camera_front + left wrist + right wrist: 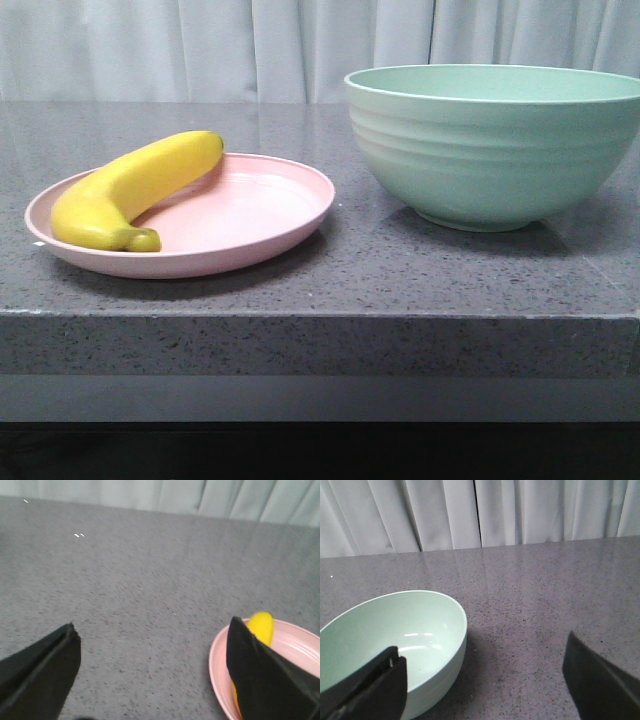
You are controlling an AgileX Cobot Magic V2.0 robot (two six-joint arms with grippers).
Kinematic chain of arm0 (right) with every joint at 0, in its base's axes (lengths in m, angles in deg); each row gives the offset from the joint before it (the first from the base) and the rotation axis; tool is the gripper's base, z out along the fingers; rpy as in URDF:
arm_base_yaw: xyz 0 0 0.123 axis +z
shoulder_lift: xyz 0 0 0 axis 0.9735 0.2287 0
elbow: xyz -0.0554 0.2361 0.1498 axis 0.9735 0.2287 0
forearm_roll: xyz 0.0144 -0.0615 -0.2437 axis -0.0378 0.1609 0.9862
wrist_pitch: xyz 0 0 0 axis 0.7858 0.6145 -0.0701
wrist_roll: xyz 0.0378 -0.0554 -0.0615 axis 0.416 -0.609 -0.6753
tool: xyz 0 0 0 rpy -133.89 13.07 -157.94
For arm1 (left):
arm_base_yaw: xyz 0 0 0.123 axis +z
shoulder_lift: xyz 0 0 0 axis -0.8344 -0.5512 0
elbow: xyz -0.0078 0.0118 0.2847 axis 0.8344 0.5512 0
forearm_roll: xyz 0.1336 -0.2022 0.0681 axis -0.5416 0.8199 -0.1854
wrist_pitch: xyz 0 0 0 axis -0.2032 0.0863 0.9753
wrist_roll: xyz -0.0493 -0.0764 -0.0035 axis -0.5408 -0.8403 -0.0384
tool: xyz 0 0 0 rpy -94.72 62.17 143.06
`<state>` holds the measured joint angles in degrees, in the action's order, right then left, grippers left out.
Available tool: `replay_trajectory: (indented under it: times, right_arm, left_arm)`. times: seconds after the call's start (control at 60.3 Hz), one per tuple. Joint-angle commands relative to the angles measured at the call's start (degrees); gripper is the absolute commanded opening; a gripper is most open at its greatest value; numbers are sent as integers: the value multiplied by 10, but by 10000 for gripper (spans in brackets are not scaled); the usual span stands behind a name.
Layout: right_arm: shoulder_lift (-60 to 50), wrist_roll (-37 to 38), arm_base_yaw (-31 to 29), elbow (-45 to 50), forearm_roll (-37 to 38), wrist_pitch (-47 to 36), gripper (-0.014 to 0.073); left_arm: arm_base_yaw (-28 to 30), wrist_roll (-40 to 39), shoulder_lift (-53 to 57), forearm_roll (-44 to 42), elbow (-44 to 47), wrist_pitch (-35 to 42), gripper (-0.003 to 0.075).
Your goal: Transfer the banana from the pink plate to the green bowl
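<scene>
The yellow banana [130,190] lies on the pink plate [270,215] at the left of the front view, on the plate's left half. The green bowl [495,145] stands to the right, empty. No arm shows in the front view. In the left wrist view my left gripper [152,645] is open and empty over bare counter, with the plate [300,640] and the banana's tip [262,625] beside and partly behind one finger. In the right wrist view my right gripper [482,665] is open and empty, with the bowl [415,630] beside one finger.
Everything stands on a dark grey speckled stone counter [400,270] whose front edge runs across the front view. White curtains [300,45] hang behind it. Bare counter lies between plate and bowl.
</scene>
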<state>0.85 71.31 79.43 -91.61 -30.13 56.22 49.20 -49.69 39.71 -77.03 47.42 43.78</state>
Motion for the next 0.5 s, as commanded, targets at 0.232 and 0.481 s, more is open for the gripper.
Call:
replay_trajectory:
  times: [0.232, 0.481]
  right_arm:
    - [7, 0, -2, -20, 1, -43, 642]
    - [7, 0, -2, -20, 1, -40, 642]
  left_arm:
    - [-159, 0, -243, 3, -161, -69, 567]
    - [-178, 0, -387, 27, -247, -155, 567]
